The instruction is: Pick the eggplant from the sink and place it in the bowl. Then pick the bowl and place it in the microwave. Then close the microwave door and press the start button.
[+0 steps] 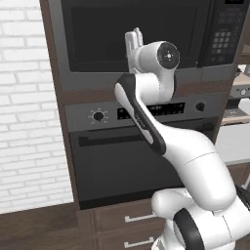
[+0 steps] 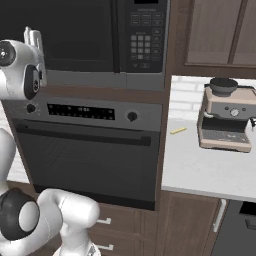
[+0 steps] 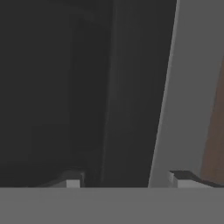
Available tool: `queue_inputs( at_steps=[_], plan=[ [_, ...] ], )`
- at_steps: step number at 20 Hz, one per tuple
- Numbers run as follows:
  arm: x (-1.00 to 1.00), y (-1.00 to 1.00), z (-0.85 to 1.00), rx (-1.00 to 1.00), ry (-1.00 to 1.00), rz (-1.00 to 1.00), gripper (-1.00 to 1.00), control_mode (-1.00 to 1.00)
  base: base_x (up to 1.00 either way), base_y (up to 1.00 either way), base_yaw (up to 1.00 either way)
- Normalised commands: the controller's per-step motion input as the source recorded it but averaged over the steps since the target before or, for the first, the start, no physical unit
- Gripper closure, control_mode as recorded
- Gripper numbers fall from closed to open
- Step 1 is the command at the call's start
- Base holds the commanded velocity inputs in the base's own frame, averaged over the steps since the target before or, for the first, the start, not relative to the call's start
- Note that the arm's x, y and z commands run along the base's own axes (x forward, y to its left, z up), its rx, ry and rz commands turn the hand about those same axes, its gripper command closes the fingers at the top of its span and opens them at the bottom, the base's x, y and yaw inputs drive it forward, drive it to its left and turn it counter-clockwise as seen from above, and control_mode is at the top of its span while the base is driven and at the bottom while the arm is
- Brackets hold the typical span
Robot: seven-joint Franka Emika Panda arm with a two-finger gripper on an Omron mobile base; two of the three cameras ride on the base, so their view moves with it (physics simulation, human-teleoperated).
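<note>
Glossy white robot hand (image 1: 134,38) raised against the wide, smooth dark-glass microwave door (image 1: 134,34) in its grey frame; fingertips (image 3: 72,180) apart, gripping nothing

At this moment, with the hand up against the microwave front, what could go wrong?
The gripper sits at the lower edge of the microwave door, far from the keypad, so a press from here would likely miss the start button. Its fingers stand apart near the grey frame and might catch it. The bowl cannot be seen through the dark glass, so whether it is loaded is unconfirmed.
</note>
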Motion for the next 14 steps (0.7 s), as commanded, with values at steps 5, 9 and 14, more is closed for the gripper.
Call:
queue_inputs(
  at_steps=[5,9,14],
  plan=[
    [0.28,0.02,-0.03,0.0,0.0,0.01,-1.0,-1.0,0.0,0.0,0.0],
    [-0.3,-0.37,-0.16,0.0,-0.01,0.0,-1.0,-1.0,0.0,0.0,0.0],
    [-0.94,-0.92,-0.14,0.06,-0.06,-0.04,-1.0,-1.0,0.0,0.0,0.0]
  ],
)
